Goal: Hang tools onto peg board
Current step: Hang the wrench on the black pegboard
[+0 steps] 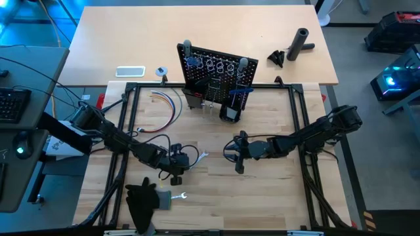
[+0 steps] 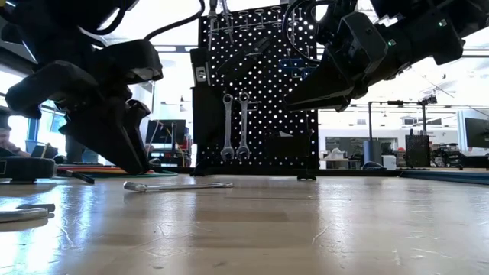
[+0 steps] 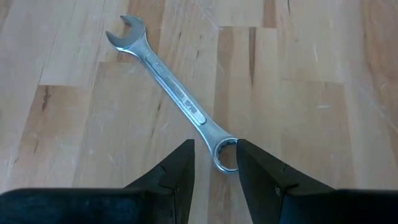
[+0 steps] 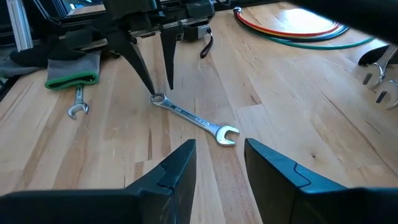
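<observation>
I judge the pick-up step in hand: my left claw (image 3: 214, 180) stands part open, holding nothing, astride the ring end of a wrench (image 3: 174, 96) lying flat mid-surface, front of the peg board (image 1: 213, 75); next, close squarely on it; right claw (image 4: 221, 171) waits part open, empty.
</observation>
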### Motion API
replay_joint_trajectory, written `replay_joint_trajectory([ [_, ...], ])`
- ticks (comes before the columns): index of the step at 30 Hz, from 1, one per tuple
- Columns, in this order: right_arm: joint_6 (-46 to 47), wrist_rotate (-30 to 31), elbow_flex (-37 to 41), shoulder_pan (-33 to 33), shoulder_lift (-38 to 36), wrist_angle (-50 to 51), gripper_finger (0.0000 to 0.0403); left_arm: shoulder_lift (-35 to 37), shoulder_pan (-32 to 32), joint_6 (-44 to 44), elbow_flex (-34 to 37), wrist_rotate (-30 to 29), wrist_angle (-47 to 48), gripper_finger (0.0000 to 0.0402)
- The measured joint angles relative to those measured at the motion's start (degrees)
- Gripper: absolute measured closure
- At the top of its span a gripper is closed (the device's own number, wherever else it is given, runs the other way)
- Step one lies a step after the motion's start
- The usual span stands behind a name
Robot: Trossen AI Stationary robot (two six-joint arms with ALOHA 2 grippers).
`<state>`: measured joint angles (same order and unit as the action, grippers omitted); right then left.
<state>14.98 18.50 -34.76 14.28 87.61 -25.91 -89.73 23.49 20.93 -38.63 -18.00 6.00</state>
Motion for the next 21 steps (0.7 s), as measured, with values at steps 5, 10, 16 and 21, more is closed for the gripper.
replay_joint_trajectory([
  [5, 0.16, 0.0, 0.0, 0.0, 0.0, 0.0, 0.0272, 0.02, 0.0, 0.0, 0.01, -0.09, 0.17, 0.0289],
  [10, 0.17, 0.0, 0.0, 0.0, 0.0, 0.0, 0.0272, 0.02, 0.0, 0.02, 0.44, -0.54, 0.1, 0.0289],
  [16, 0.44, 0.0, 0.0, 0.0, 0.0, 0.0, 0.0272, -0.34, -0.12, 0.02, 0.44, -0.57, -0.69, 0.0289],
  [21, 0.61, 0.0, 0.0, 0.02, 0.0, 0.02, 0.0272, -3.93, -0.25, 0.53, 0.33, -0.42, -3.43, 0.0289],
])
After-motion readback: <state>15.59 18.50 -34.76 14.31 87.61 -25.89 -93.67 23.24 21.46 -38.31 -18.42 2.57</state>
